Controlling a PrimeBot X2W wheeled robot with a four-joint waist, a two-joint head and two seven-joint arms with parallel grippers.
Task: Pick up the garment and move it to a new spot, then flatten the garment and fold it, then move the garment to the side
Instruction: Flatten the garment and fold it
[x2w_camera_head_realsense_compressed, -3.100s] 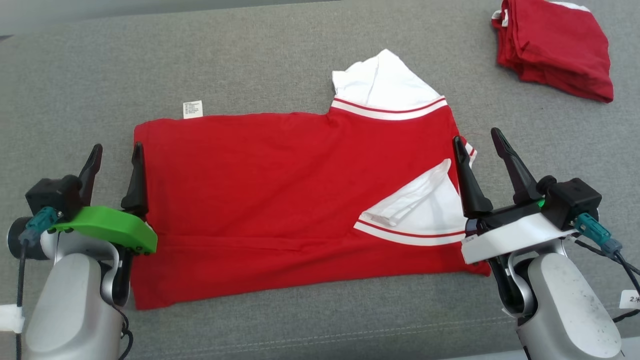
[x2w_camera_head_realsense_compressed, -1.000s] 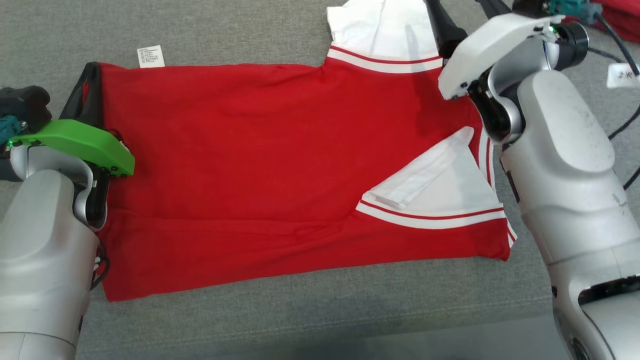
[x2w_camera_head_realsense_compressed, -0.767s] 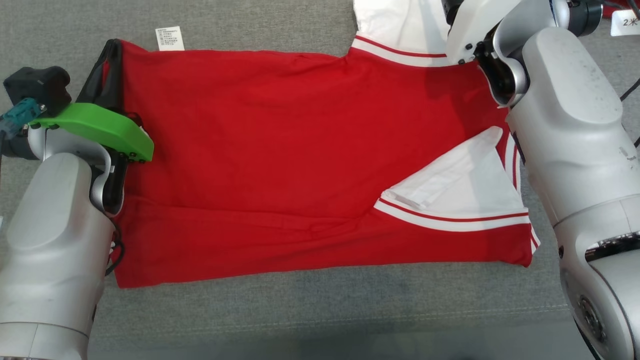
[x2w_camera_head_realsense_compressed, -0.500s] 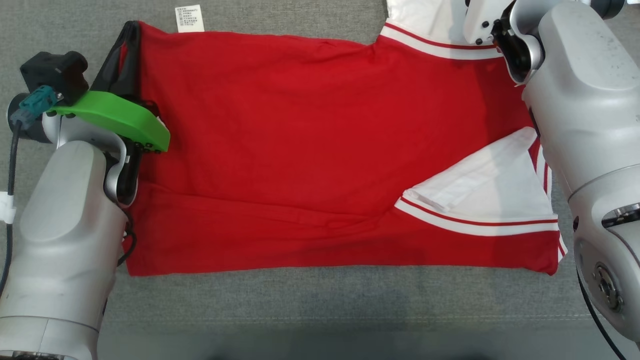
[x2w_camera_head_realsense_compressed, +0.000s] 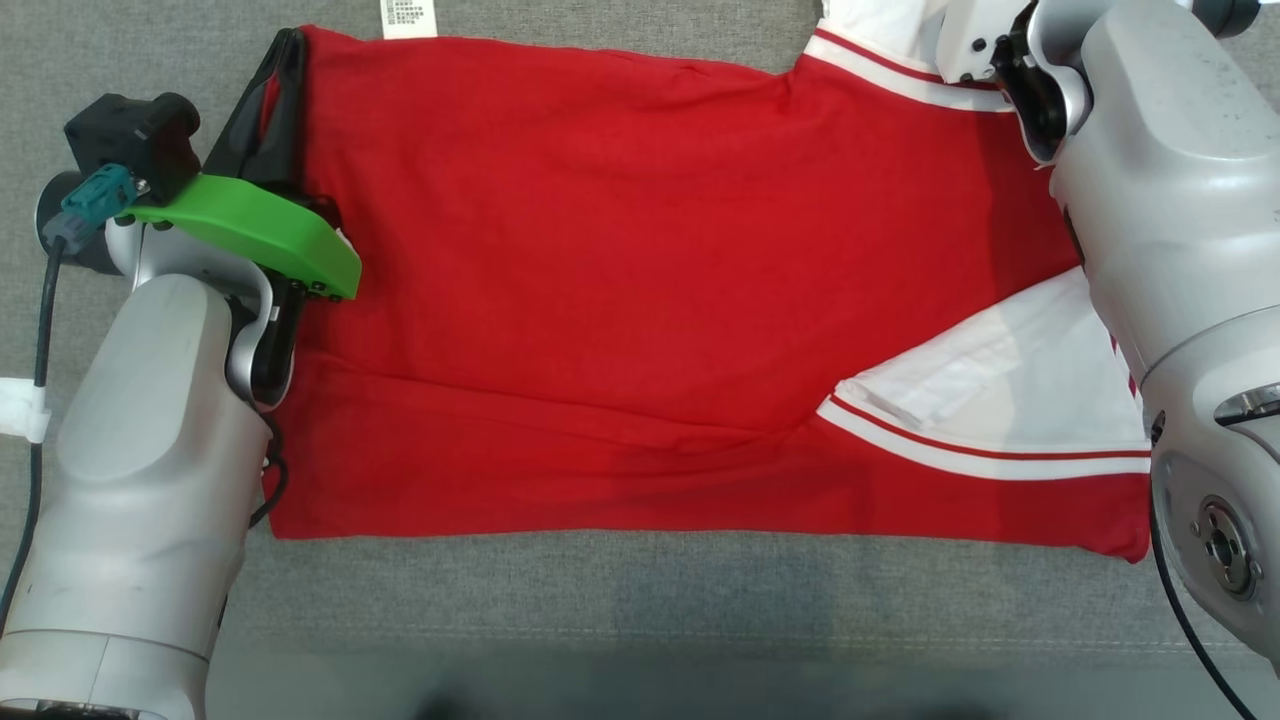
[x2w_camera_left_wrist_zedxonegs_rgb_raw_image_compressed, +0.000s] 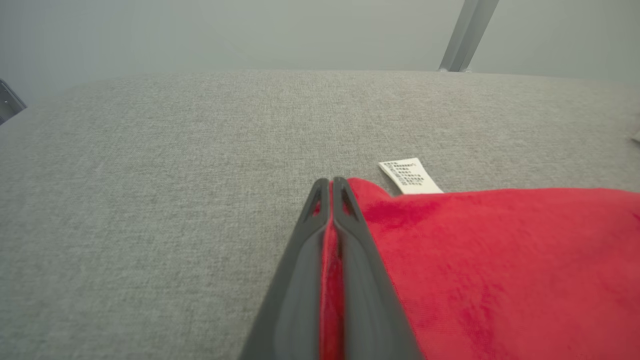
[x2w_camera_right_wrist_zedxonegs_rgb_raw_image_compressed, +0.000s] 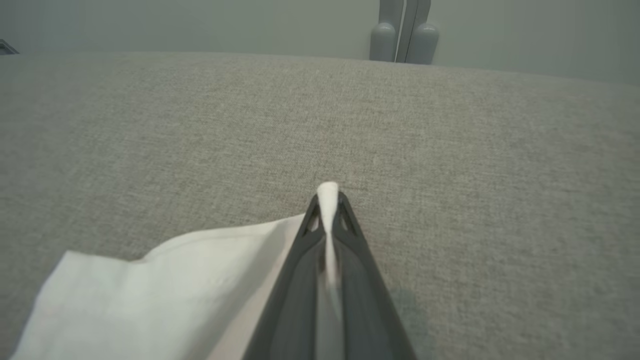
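Right wrist view: right gripper (x2w_camera_right_wrist_zedxonegs_rgb_raw_image_compressed: 328, 200) just pinched the red-and-white cloth shirt (x2w_camera_head_realsense_compressed: 640, 250) at one o'clock; left gripper (x2w_camera_left_wrist_zedxonegs_rgb_raw_image_compressed: 330, 187) grips eleven o'clock. Folding can start.

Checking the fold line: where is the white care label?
Head view, upper left: the care label lies at the garment's far edge, just right of the left pincer.

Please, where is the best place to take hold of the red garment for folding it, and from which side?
Probably its far edge, from the near side: the garment lies flat, so only edges offer a pinch. The left gripper is shut on the far left corner, the right gripper on the white sleeve.
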